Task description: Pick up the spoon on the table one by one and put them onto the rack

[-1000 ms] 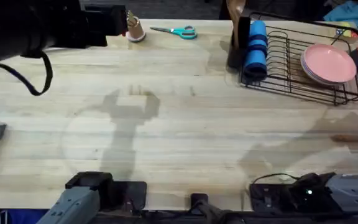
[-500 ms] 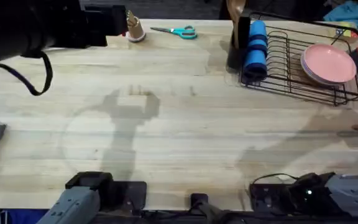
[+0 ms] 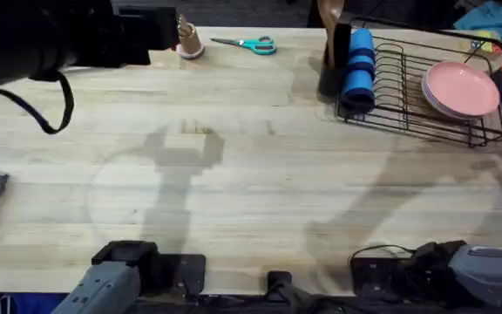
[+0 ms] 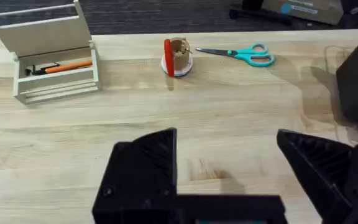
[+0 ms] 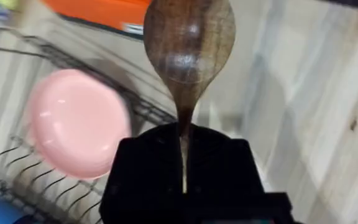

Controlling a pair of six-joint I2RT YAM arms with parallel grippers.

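My right gripper (image 5: 184, 163) is clamped on the wooden spoon (image 5: 188, 50), its bowl jutting ahead above the wire rack (image 5: 17, 180) holding pink plates (image 5: 76, 124), while my left gripper (image 4: 229, 168) hangs spread over bare table (image 4: 166, 106), scissors (image 4: 241, 54) beyond.

Glossy dark wooden spoon (image 5: 188, 46)

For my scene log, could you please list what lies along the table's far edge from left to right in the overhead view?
Small wooden cup → scissors → blue roll → pink plates in the rack.
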